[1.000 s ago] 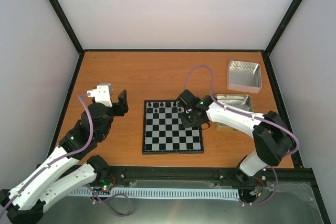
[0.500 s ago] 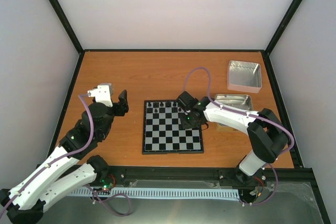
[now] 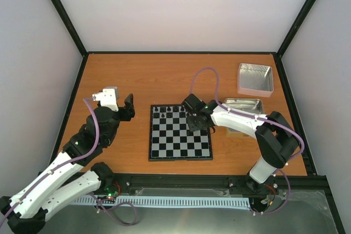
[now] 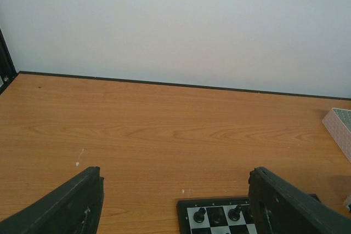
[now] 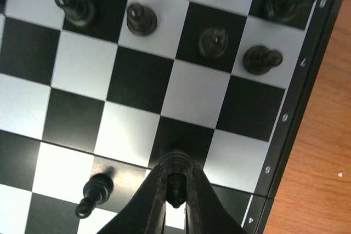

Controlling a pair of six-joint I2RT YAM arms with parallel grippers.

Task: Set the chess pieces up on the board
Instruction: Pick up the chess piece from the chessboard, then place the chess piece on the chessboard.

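Observation:
The board (image 3: 164, 143) lies mid-table, with several black chess pieces along its far rows (image 3: 170, 108). My right gripper (image 3: 196, 123) hovers over the board's far right part, shut on a black chess piece (image 5: 175, 182) held above a dark square. Other black pieces stand on squares beyond it (image 5: 141, 19), (image 5: 261, 59), and one stands to the near left (image 5: 94, 192). My left gripper (image 3: 127, 107) is open and empty, left of the board; its view shows the board's far left corner (image 4: 184, 206) with pieces (image 4: 199, 215).
Two silver tins stand at the right: one far right (image 3: 255, 78), one (image 3: 244, 106) beside the board behind my right arm. The enclosure's walls and black frame bound the table.
My right gripper has shifted a little left and toward the far side over the board with the piece in it. The left arm has barely moved.

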